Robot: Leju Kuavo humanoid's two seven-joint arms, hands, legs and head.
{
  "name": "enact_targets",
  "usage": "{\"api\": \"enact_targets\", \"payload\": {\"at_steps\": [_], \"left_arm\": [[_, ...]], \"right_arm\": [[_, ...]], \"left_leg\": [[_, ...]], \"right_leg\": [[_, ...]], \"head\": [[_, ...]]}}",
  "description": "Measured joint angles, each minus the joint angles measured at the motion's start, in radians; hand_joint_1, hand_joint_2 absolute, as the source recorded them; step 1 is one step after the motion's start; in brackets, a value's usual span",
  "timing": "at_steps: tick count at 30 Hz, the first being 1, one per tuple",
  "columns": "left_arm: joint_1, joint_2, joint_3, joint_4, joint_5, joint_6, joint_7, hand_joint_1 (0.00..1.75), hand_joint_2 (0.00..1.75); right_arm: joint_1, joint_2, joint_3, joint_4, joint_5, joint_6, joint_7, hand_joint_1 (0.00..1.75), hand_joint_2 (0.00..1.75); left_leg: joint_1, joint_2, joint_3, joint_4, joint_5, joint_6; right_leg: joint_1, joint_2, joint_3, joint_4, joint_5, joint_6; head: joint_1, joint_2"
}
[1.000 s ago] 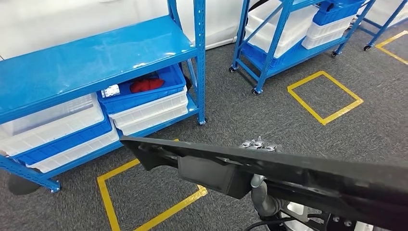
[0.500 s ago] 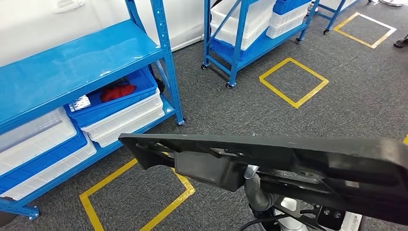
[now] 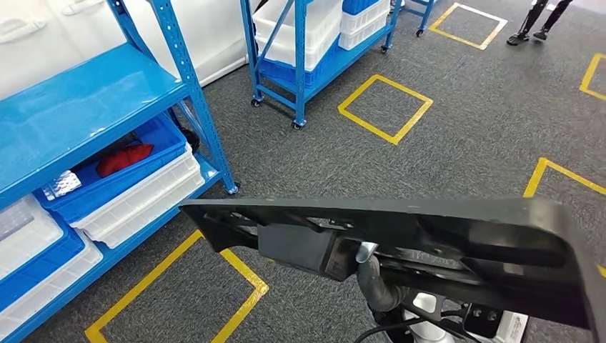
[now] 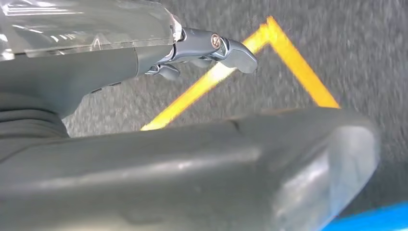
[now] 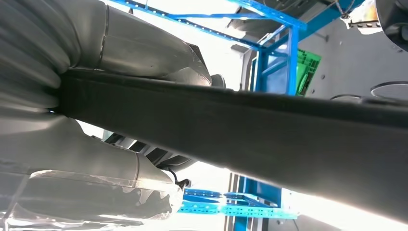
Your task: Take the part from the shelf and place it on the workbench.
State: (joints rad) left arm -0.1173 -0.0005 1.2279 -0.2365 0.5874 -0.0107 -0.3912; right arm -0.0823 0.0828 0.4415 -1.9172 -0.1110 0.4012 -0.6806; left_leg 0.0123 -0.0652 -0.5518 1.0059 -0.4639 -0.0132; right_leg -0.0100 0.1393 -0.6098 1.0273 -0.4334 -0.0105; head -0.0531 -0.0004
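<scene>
The long black moulded plastic part point(image 3: 429, 236) has a matt, faintly grained skin with a dull sheen along its edges. The blue painted metal shelf rack point(image 3: 86, 100) is glossy and smooth, its top board mirroring the light. The white plastic bins point(image 3: 136, 200) look smooth and semi-gloss, and a crumpled red cloth point(image 3: 125, 158) lies soft and matt. The dark grey carpet floor point(image 3: 472, 121) is rough and speckled, crossed by smooth yellow tape lines point(image 3: 386, 100). The left hand point(image 4: 211, 48) shows satin grey metal and plastic.
</scene>
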Motion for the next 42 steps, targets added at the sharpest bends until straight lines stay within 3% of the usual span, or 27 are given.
{"api": "enact_targets", "payload": {"at_steps": [1, 2, 3, 5, 7, 8, 9, 11, 13, 15, 17, 19, 21, 22, 23, 24, 25, 27, 29, 31, 33, 35, 37, 38, 39, 40, 42], "left_arm": [[-0.001, -0.001, 0.000, 0.000, 0.001, 0.002, 0.000, 0.00, 0.00], [-0.002, -0.002, 0.000, 0.000, 0.004, 0.003, -0.002, 0.00, 0.00], [-0.003, -0.004, 0.000, 0.000, 0.007, 0.003, -0.003, 0.00, 0.00], [-0.001, -0.008, 0.000, 0.000, 0.010, 0.001, -0.005, 0.00, 0.00], [0.002, -0.012, 0.000, 0.000, 0.010, -0.001, -0.001, 0.00, 0.00], [0.002, -0.015, 0.000, 0.000, 0.010, -0.001, 0.003, 0.00, 0.00], [0.002, -0.018, 0.000, 0.000, 0.010, -0.001, 0.010, 0.00, 0.00], [0.000, -0.024, 0.000, 0.000, 0.010, -0.001, 0.024, 0.00, 0.00], [-0.001, -0.030, -0.001, 0.000, 0.010, -0.002, 0.033, 0.00, 0.00], [-0.001, -0.034, -0.003, 0.000, 0.010, -0.003, 0.039, 0.00, 0.00], [-0.002, -0.038, -0.007, 0.000, 0.010, -0.003, 0.048, 0.00, 0.00], [-0.001, -0.040, -0.009, 0.000, 0.009, 0.000, 0.059, 0.00, 0.00], [0.006, -0.041, -0.010, 0.000, 0.009, 0.005, 0.072, 0.00, 0.00], [0.009, -0.042, -0.010, 0.000, 0.009, 0.007, 0.078, 0.00, 0.00], [0.012, -0.043, -0.010, 0.000, 0.009, 0.008, 0.083, 0.00, 0.00], [0.013, -0.044, -0.011, 0.000, 0.010, 0.009, 0.086, 0.00, 0.00], [0.013, -0.045, -0.012, 0.000, 0.010, 0.010, 0.088, 0.00, 0.00], [0.012, -0.046, -0.016, 0.000, 0.010, 0.010, 0.093, 0.00, 0.00], [0.011, -0.048, -0.018, 0.000, 0.009, 0.013, 0.098, 0.00, 0.00], [0.007, -0.052, -0.020, 0.000, 0.010, 0.017, 0.103, 0.00, 0.00], [0.005, -0.057, -0.022, 0.000, 0.010, 0.019, 0.107, 0.00, 0.00], [0.007, -0.061, -0.023, 0.000, 0.009, 0.020, 0.108, 0.00, 0.00], [0.011, -0.063, -0.023, 0.000, 0.009, 0.022, 0.109, 0.00, 0.00], [0.011, -0.064, -0.023, 0.000, 0.009, 0.022, 0.109, 0.00, 0.00], [0.010, -0.064, -0.023, 0.000, 0.009, 0.023, 0.110, 0.00, 0.00], [0.008, -0.065, -0.023, 0.000, 0.009, 0.024, 0.111, 0.00, 0.00], [0.007, -0.067, -0.023, 0.000, 0.009, 0.028, 0.113, 0.00, 0.00]], "right_arm": [[-0.005, -0.001, 0.004, 0.004, -0.002, -0.007, 0.000, 1.75, 1.75], [-0.011, -0.003, 0.009, 0.008, -0.002, -0.017, 0.000, 1.75, 1.75], [-0.018, -0.005, 0.013, 0.011, -0.001, -0.026, 0.000, 1.75, 1.75], [-0.028, -0.009, 0.024, 0.018, 0.001, -0.039, 0.000, 1.75, 1.75], [-0.033, -0.015, 0.036, 0.024, 0.003, -0.045, 0.000, 1.75, 1.75], [-0.035, -0.019, 0.041, 0.027, 0.003, -0.047, 0.000, 1.75, 1.75], [-0.038, -0.022, 0.047, 0.030, 0.002, -0.049, 0.000, 1.75, 1.75], [-0.048, -0.027, 0.058, 0.032, 0.002, -0.060, 0.000, 1.75, 1.75], [-0.057, -0.030, 0.068, 0.032, 0.002, -0.075, 0.000, 1.75, 1.75], [-0.060, -0.035, 0.074, 0.032, 0.003, -0.088, 0.000, 1.75, 1.75], [-0.060, -0.042, 0.077, 0.030, 0.002, -0.097, 0.000, 1.75, 1.75], [-0.059, -0.047, 0.081, 0.028, 0.000, -0.101, 0.001, 1.75, 1.75], [-0.056, -0.052, 0.085, 0.027, -0.006, -0.101, 0.002, 1.75, 1.75], [-0.054, -0.055, 0.085, 0.027, -0.009, -0.102, 0.003, 1.75, 1.75], [-0.052, -0.057, 0.086, 0.027, -0.012, -0.103, 0.004, 1.75, 1.75], [-0.051, -0.059, 0.086, 0.027, -0.015, -0.105, 0.007, 1.75, 1.75], [-0.052, -0.059, 0.086, 0.027, -0.016, -0.109, 0.011, 1.75, 1.75], [-0.055, -0.060, 0.086, 0.027, -0.020, -0.117, 0.024, 1.75, 1.75], [-0.058, -0.060, 0.086, 0.027, -0.024, -0.121, 0.038, 1.75, 1.75], [-0.060, -0.060, 0.086, 0.027, -0.029, -0.121, 0.048, 1.75, 1.75], [-0.064, -0.061, 0.086, 0.028, -0.033, -0.123, 0.053, 1.75, 1.75], [-0.070, -0.062, 0.087, 0.033, -0.037, -0.126, 0.054, 1.75, 1.75], [-0.072, -0.062, 0.090, 0.043, -0.042, -0.128, 0.053, 1.75, 1.75], [-0.073, -0.062, 0.092, 0.048, -0.046, -0.129, 0.053, 1.75, 1.75], [-0.074, -0.062, 0.095, 0.054, -0.049, -0.129, 0.054, 1.75, 1.75], [-0.076, -0.062, 0.099, 0.059, -0.052, -0.130, 0.054, 1.75, 1.75], [-0.086, -0.062, 0.107, 0.066, -0.059, -0.131, 0.054, 1.75, 1.75]], "left_leg": [[0.001, 0.012, 0.002, -0.004, 0.003, 0.006], [0.003, 0.024, 0.003, -0.009, 0.007, 0.012], [0.005, 0.036, 0.004, -0.013, 0.010, 0.018], [0.003, 0.062, 0.003, -0.015, 0.011, 0.024], [0.000, 0.090, 0.003, -0.014, 0.010, 0.025], [0.000, 0.103, 0.003, -0.014, 0.009, 0.025], [0.000, 0.115, 0.004, -0.014, 0.008, 0.024], [-0.004, 0.135, 0.007, -0.013, 0.006, 0.020], [-0.008, 0.151, 0.009, -0.011, 0.002, 0.012], [-0.010, 0.168, 0.012, -0.012, 0.000, 0.002], [-0.007, 0.157, 0.010, 0.002, -0.014, -0.008], [-0.003, 0.112, -0.023, 0.082, -0.067, -0.016], [-0.002, 0.082, -0.083, 0.218, -0.130, -0.020], [-0.001, 0.077, -0.106, 0.266, -0.142, -0.021], [-0.001, 0.076, -0.114, 0.279, -0.135, -0.022], [0.000, 0.074, -0.103, 0.250, -0.107, -0.021], [0.001, 0.064, -0.076, 0.187, -0.067, -0.020], [0.005, 0.022, -0.020, 0.056, -0.013, -0.015], [0.004, -0.003, 0.001, 0.005, -0.007, -0.008], [0.003, 0.013, 0.002, 0.002, -0.005, 0.003], [0.005, 0.034, 0.004, -0.005, 0.000, 0.018], [0.002, 0.059, 0.005, -0.007, 0.000, 0.027], [-0.002, 0.085, 0.005, -0.007, -0.002, 0.030], [-0.003, 0.098, 0.005, -0.007, -0.003, 0.030], [-0.004, 0.109, 0.007, -0.006, -0.005, 0.030], [-0.004, 0.120, 0.009, -0.006, -0.007, 0.028], [-0.007, 0.138, 0.015, -0.005, -0.013, 0.022]], "right_leg": [[0.001, -0.005, -0.003, 0.003, -0.002, 0.006], [0.003, -0.025, -0.010, 0.018, -0.013, 0.011], [0.006, -0.055, -0.026, 0.054, -0.036, 0.014], [0.006, -0.114, -0.083, 0.178, -0.101, 0.017], [0.003, -0.131, -0.130, 0.278, -0.135, 0.021], [0.002, -0.135, -0.129, 0.281, -0.127, 0.022], [0.001, -0.140, -0.104, 0.238, -0.101, 0.020], [0.006, -0.170, -0.021, 0.091, -0.045, 0.012], [0.016, -0.194, 0.026, 0.000, -0.025, 0.000], [0.019, -0.184, 0.026, -0.012, -0.024, -0.009], [0.013, -0.165, 0.028, -0.019, -0.019, -0.019], [0.007, -0.146, 0.031, -0.025, -0.013, -0.027], [0.007, -0.124, 0.030, -0.024, -0.012, -0.030], [0.007, -0.110, 0.029, -0.023, -0.012, -0.030], [0.007, -0.097, 0.030, -0.022, -0.012, -0.030], [0.007, -0.084, 0.030, -0.020, -0.012, -0.029], [0.006, -0.071, 0.031, -0.017, -0.014, -0.028], [0.007, -0.048, 0.028, -0.009, -0.017, -0.020], [0.006, -0.029, 0.019, -0.004, -0.016, -0.008], [0.004, -0.019, 0.012, -0.003, -0.013, 0.004], [0.007, -0.060, -0.004, 0.029, -0.034, 0.013], [0.007, -0.114, -0.055, 0.135, -0.093, 0.018], [0.003, -0.129, -0.117, 0.257, -0.140, 0.022], [0.002, -0.131, -0.128, 0.279, -0.138, 0.023], [0.002, -0.135, -0.118, 0.260, -0.117, 0.022], [0.002, -0.142, -0.089, 0.204, -0.084, 0.020], [0.010, -0.180, -0.017, 0.064, -0.032, 0.010]], "head": [[0.000, 0.000], [0.000, 0.000], [0.000, 0.000], [0.000, 0.000], [0.000, 0.000], [0.000, 0.000], [0.000, 0.000], [0.000, 0.000], [0.000, 0.000], [0.000, 0.000], [0.000, 0.000], [0.000, 0.000], [0.000, 0.000], [0.000, 0.000], [0.000, 0.000], [0.000, 0.000], [0.000, 0.000], [0.000, 0.000], [0.000, 0.000], [0.000, 0.000], [0.000, 0.000], [0.000, 0.000], [0.000, 0.000], [0.000, 0.000], [0.000, 0.000], [0.000, 0.000], [0.000, 0.000]]}}
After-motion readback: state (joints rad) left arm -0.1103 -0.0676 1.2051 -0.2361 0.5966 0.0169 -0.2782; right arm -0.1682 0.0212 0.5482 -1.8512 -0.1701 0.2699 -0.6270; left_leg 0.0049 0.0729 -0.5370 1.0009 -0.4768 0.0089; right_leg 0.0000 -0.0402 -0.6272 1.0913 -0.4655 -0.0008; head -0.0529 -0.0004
